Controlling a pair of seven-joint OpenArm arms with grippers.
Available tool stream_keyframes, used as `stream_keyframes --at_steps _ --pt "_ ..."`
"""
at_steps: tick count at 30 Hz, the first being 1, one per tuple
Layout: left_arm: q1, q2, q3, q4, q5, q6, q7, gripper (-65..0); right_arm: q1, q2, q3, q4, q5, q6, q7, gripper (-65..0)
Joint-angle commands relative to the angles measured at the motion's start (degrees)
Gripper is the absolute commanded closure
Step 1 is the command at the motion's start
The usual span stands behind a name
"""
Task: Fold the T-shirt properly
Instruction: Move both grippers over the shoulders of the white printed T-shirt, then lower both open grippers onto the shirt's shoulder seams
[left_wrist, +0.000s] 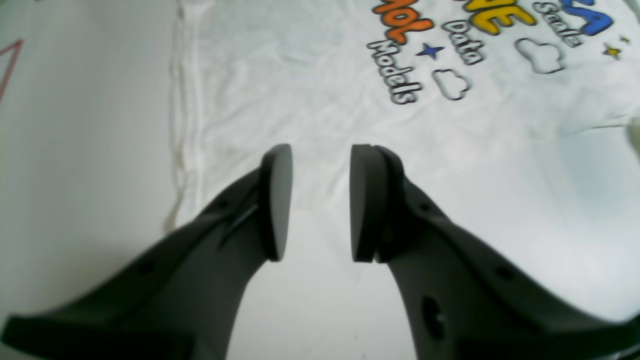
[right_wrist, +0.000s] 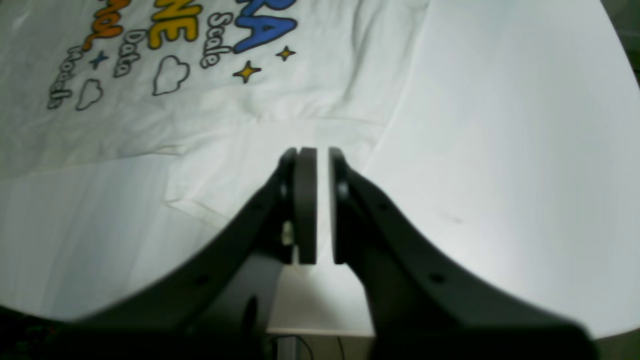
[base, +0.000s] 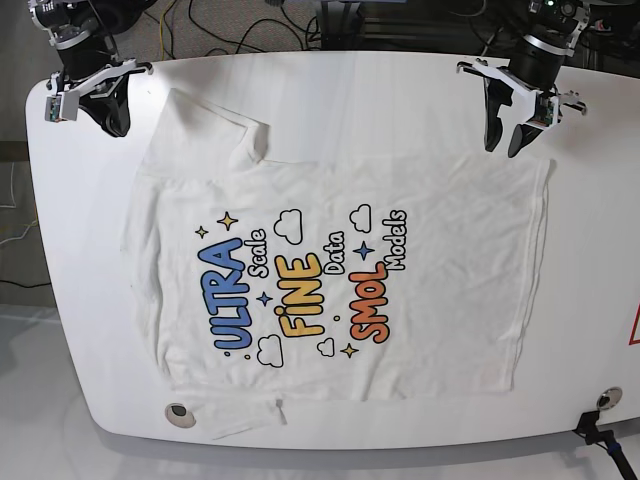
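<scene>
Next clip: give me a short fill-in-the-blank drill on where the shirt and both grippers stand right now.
1. The T-shirt lies spread on the table with its print facing ____.
2. The left gripper holds ____.
3. The word printed in orange is ____.
4. The right gripper hangs over the shirt's ____.

Missing: up; nothing; SMOL; sleeve

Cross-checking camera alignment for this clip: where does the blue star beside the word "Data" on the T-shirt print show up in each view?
Left wrist: blue star upper middle, right of "Models".
Right wrist: blue star upper left, between "Models" and "Data".
Base: blue star near centre of the T-shirt, between "Data" and "Models".
Shared landmark: the word "Data", next to the star in all three.
</scene>
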Motion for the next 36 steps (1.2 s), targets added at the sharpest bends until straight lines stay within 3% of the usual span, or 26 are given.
stream_keyframes --at_steps 1,7,12,16,24,25,28,36 --pt "0.0 -0.4 -0.3 0.7 0.7 0.0 -2.3 -17.5 0.2 1.5 0.8 0.3 0.6 -0.5 0.7 -10.6" --pt "-0.5 -0.7 -0.5 0.8 1.2 -0.1 -4.3 -17.7 0.1 3.9 1.9 0.0 0.0 -1.3 -0.4 -21.0" --pt "-0.5 -1.2 -1.2 0.4 -0.7 -0.3 -5.2 -18.2 0.0 4.3 3.3 0.0 -3.3 -1.6 -1.4 -25.5" --pt "-0.9 -1.3 -3.5 0.2 -2.9 -0.1 -3.1 -19.1 -0.3 4.1 4.5 -0.3 -6.1 -1.8 -1.3 -25.8" --pt "-4.6 -1.2 -8.5 -1.5 -5.2 0.2 7.1 -21.2 -0.8 4.4 5.0 -0.9 -6.8 -1.8 -1.3 -26.3" --pt "-4.6 -1.0 -8.0 -1.1 -4.5 0.3 5.5 -19.6 0.0 4.1 4.5 -0.1 -7.5 0.0 -1.2 -25.8" --pt "-5.2 -1.0 -8.0 -1.1 -4.3 0.3 6.0 -19.5 0.9 4.3 4.3 -1.4 -8.4 1.5 -1.5 -25.9" --pt "-6.5 -1.1 -7.7 -1.3 -4.6 0.2 8.4 -19.6 3.2 7.0 4.2 -8.6 -8.5 1.5 -5.4 -26.0"
